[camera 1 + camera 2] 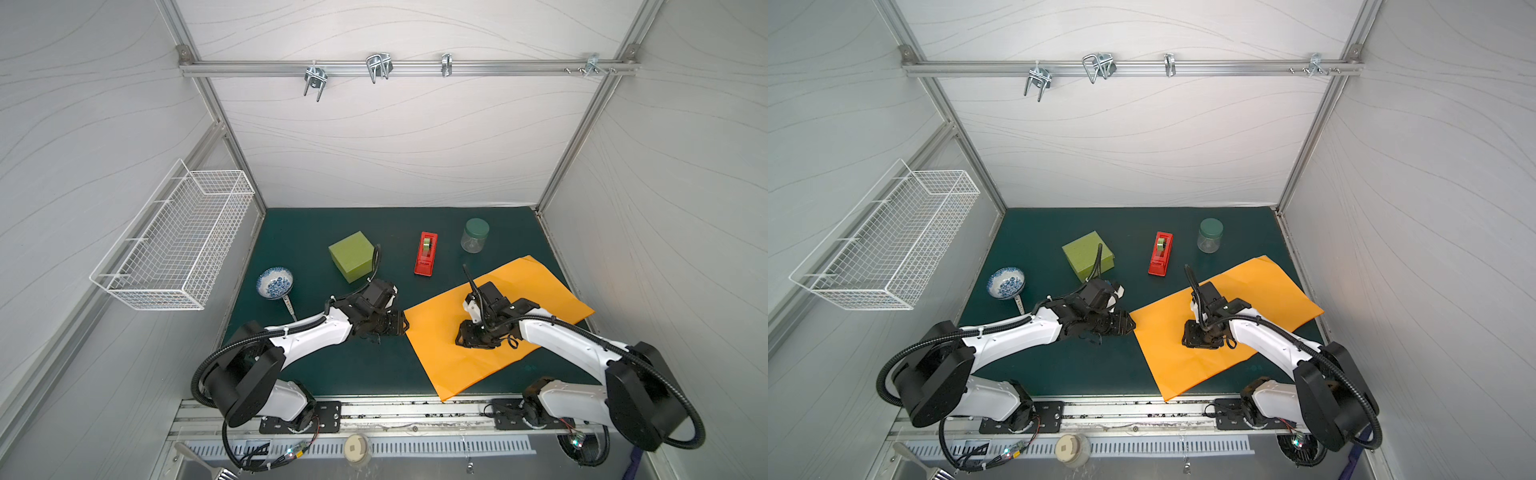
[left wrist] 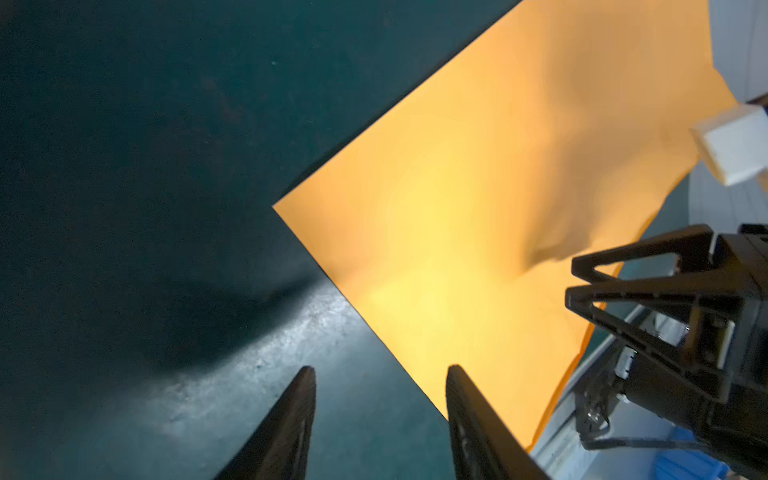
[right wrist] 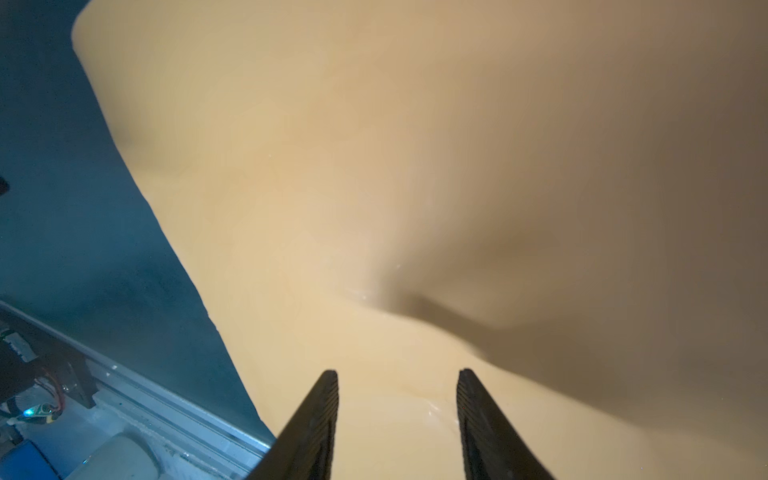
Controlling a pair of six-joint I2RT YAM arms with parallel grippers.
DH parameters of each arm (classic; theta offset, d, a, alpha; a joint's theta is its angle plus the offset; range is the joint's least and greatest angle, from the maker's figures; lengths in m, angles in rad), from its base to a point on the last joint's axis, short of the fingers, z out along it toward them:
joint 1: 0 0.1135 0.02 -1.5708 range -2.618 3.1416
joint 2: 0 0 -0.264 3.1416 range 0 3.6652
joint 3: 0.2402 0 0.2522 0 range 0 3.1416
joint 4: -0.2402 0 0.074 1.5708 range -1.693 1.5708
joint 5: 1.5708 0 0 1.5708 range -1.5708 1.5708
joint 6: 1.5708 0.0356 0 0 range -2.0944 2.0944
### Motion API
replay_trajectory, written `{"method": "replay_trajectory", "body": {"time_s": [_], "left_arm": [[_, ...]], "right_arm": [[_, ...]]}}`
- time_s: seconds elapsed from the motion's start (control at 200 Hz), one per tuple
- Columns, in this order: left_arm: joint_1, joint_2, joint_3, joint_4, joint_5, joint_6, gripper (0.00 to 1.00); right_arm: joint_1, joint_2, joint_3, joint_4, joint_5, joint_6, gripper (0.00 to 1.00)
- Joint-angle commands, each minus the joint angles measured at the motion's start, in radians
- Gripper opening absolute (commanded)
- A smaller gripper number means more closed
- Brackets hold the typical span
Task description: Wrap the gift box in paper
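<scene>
On the outer side of the left tool (image 2: 380, 368) we see a white wire basket (image 1: 178, 237) on the wall and a blue-patterned bowl (image 1: 275, 282) on the green desk (image 1: 332, 365). The olive gift box (image 1: 352, 256) sits just beyond that tool, well apart from the orange paper (image 1: 540, 286). The left tool's jaws stand partly apart, holding nothing. They straddle the paper's edge just beside its corner, one finger over the desk and one over the sheet. Farther back, between the two tools, lie a red tape dispenser (image 1: 426, 253) and a clear green-lidded jar (image 1: 474, 235). The right tool (image 3: 397, 372) points down onto the middle of the paper, its jaws also partly apart. Its tips are at the sheet, which puckers just ahead of them, and we see no grip.
</scene>
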Motion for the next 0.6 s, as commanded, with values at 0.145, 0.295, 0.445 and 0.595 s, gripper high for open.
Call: {"method": "replay_trajectory", "body": {"time_s": [0.145,0.295,0.445,0.595], "left_arm": [[0.0,0.077,0.02,0.082,-0.018,-0.042,0.58],[-0.004,0.127,0.022,0.126,0.017,-0.061,0.58],[-0.026,0.156,0.027,0.167,0.014,-0.083,0.56],[-0.054,0.212,0.053,0.198,-0.007,-0.083,0.52]], "right_arm": [[0.04,0.045,-0.049,0.197,-0.076,0.111,0.42],[0.042,0.051,-0.062,0.276,-0.088,0.137,0.38],[0.042,0.069,-0.062,0.334,-0.1,0.142,0.36],[0.042,0.07,-0.036,0.327,-0.111,0.111,0.35]]}}
